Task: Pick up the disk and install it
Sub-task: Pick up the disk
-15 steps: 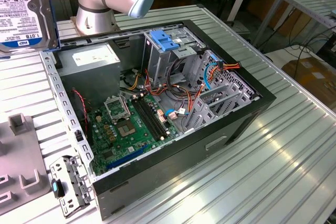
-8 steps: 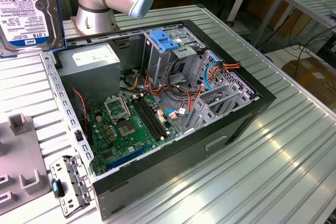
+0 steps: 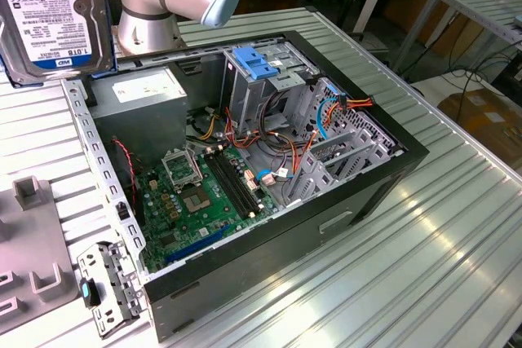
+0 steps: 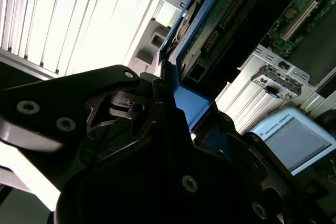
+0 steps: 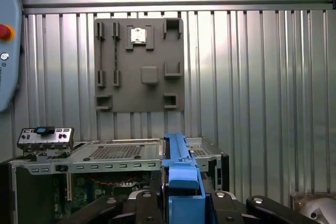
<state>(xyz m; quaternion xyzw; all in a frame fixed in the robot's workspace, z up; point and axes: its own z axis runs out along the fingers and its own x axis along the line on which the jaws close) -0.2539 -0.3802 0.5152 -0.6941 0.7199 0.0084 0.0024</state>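
Observation:
The disk (image 3: pixel 53 18), silver-grey with a white-and-blue label and blue side rails, hangs in the air at the exterior view's upper left, above the table and to the left of the open computer case (image 3: pixel 391 173). My gripper (image 5: pixel 181 200) is shut on it. In the first wrist view, its black fingers (image 5: pixel 236 205) clamp the disk's blue rail (image 5: pixel 181 174) edge-on above the case (image 5: pixel 115 153). The second wrist view shows the disk's circuit-board side (image 4: pixel 226 19) standing out past the gripper (image 4: pixel 184 111).
Inside the case sit a green motherboard (image 3: pixel 196 193), a grey power supply box (image 3: pixel 143 87), loose cables and a drive cage with a ridged blue bracket (image 3: pixel 257 63). A grey fixture plate (image 3: pixel 33 242) and a metal bracket (image 3: pixel 106 287) lie left of the case. The arm's base (image 3: pixel 151 6) stands behind.

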